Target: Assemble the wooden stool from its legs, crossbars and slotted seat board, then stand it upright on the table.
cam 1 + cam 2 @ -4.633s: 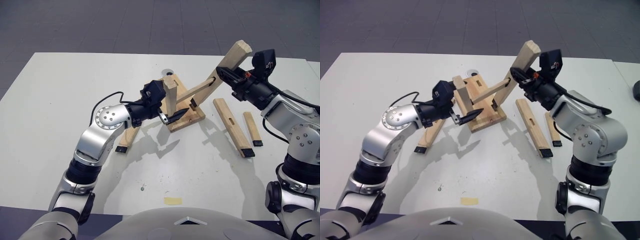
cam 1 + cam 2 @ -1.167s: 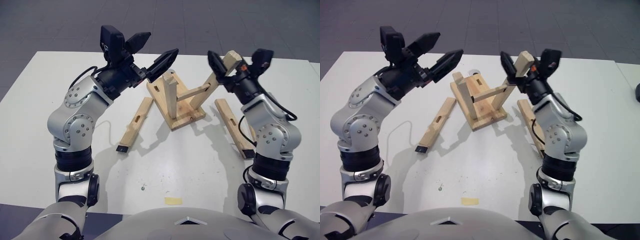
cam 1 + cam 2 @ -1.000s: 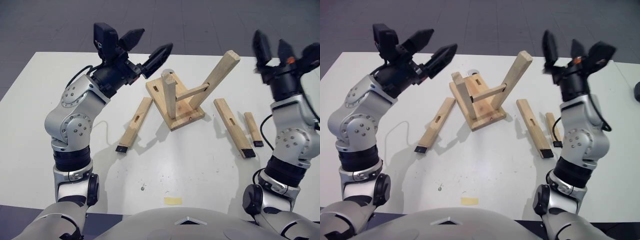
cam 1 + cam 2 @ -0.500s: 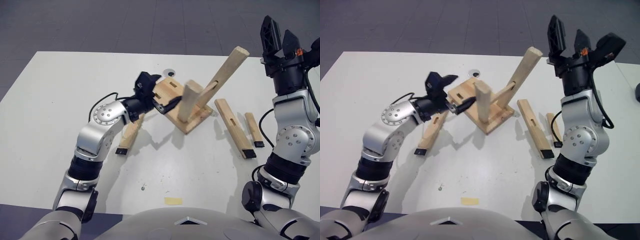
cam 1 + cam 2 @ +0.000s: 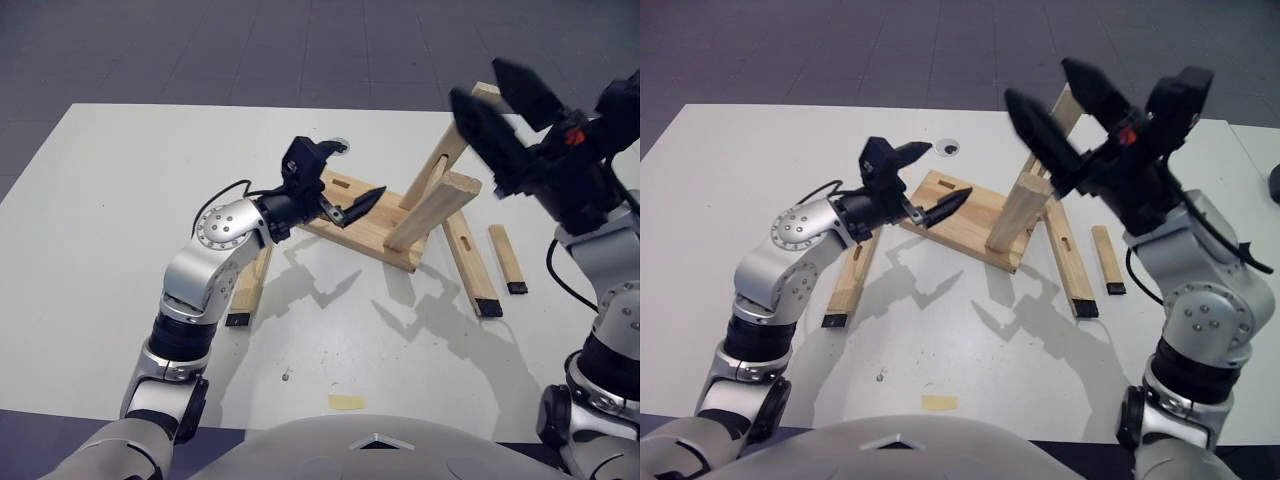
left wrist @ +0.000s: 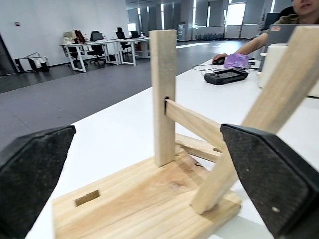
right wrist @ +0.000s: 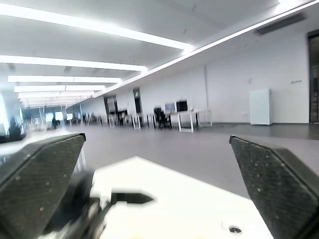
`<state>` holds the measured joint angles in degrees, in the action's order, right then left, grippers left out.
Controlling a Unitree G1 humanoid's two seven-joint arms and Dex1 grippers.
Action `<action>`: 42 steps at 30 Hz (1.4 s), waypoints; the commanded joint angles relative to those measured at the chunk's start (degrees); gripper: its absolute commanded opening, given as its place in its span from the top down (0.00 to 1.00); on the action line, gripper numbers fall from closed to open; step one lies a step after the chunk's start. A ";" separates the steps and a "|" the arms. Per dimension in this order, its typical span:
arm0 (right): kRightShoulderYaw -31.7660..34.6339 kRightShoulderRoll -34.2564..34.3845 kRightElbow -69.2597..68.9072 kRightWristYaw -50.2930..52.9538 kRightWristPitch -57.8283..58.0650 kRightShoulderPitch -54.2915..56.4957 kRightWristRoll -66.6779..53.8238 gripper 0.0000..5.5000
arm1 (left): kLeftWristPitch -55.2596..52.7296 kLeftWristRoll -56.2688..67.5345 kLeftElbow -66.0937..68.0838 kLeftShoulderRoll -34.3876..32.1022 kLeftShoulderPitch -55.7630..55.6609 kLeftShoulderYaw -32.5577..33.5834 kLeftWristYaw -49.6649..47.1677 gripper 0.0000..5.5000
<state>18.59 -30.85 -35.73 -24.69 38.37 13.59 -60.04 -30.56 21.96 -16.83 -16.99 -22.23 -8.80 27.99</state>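
The partly built stool lies on the white table: its slotted seat board (image 5: 358, 222) rests nearly flat, with two legs (image 5: 432, 210) leaning to the right and joined by a crossbar (image 6: 194, 124). My left gripper (image 5: 348, 178) hovers open just left of the board, its pads (image 6: 30, 184) on either side of the stool in the left wrist view. My right gripper (image 5: 505, 110) hangs open in the air above the taller leg (image 5: 445, 150), touching nothing.
A loose leg (image 5: 247, 285) lies left of the stool under my left forearm. Another loose leg (image 5: 468, 262) and a short crossbar (image 5: 505, 258) lie to the right. A round table hole (image 5: 952, 150) sits behind the board. A tape scrap (image 5: 347, 402) lies near the front edge.
The stool assembly has turned in place, and its near leg has swung to the right. My right gripper moved up over the legs. My left gripper stays by the board's left edge.
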 commanded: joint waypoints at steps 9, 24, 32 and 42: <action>-4.08 -10.57 7.22 0.91 -6.32 -3.62 26.53 0.02 | 1.02 -2.90 0.91 -0.61 1.32 1.68 -0.52 0.02; -0.01 4.31 19.44 24.86 -20.69 3.96 49.23 0.02 | 1.20 -4.12 1.42 -0.16 1.50 1.51 0.09 0.02; 1.23 11.30 14.77 32.62 -14.31 -2.41 52.77 0.02 | 1.55 -4.48 2.16 -0.07 1.01 1.59 0.23 0.02; 6.52 27.03 -1.98 39.78 17.51 -6.29 39.67 0.02 | 1.67 -4.92 2.72 -0.83 1.20 2.19 0.71 0.02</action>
<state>23.12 -7.17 -35.05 13.02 49.11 6.12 -17.42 -28.90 17.55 -14.43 -17.09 -21.07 -6.77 28.32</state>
